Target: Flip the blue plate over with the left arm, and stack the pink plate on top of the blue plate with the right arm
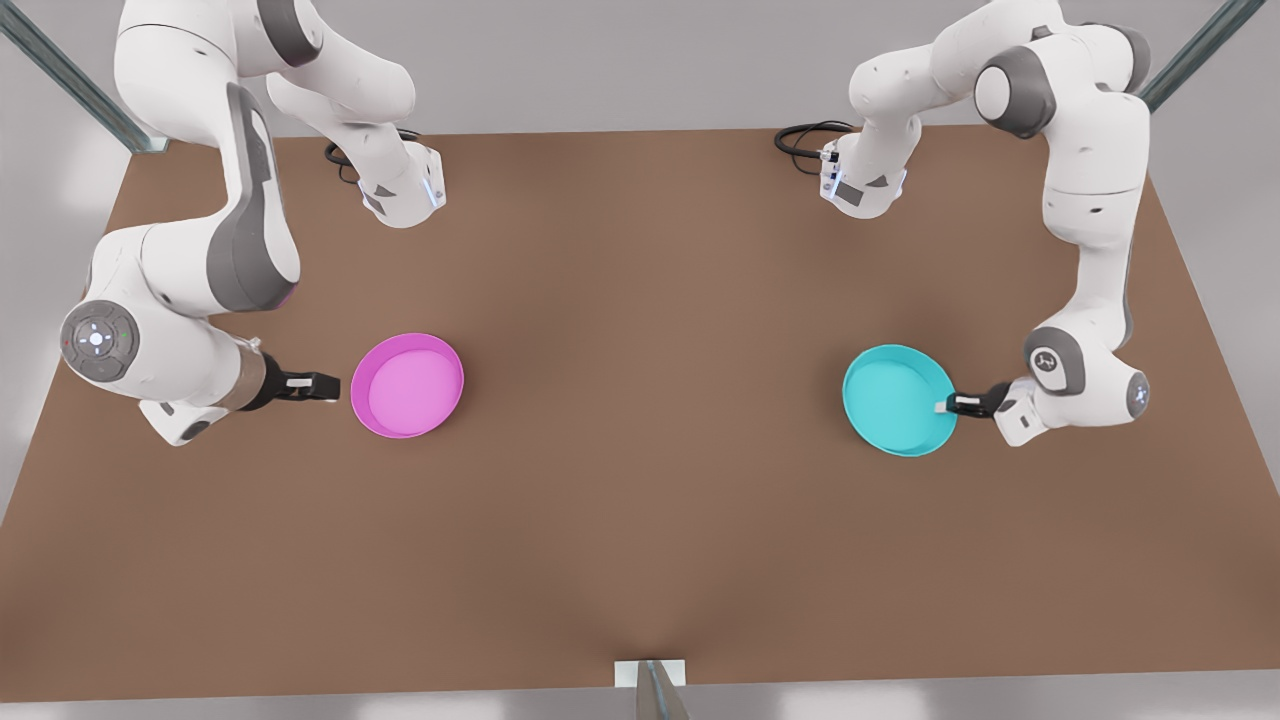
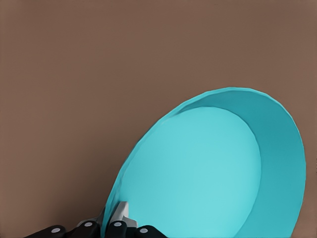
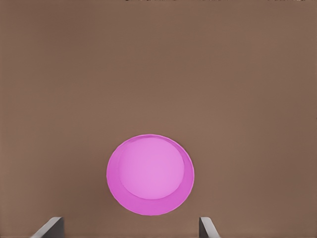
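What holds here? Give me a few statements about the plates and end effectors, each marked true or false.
1. The left end effector grips the blue plate at its rim. True.
2. The pink plate is stacked on the blue plate. False: they lie far apart on the table.
3. The right end effector holds the pink plate. False: it is open, just short of the rim.
4. The pink plate lies hollow side up. True.

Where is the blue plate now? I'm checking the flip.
The blue plate sits tilted on the front view's right side of the table, its rim pinched by the left gripper.
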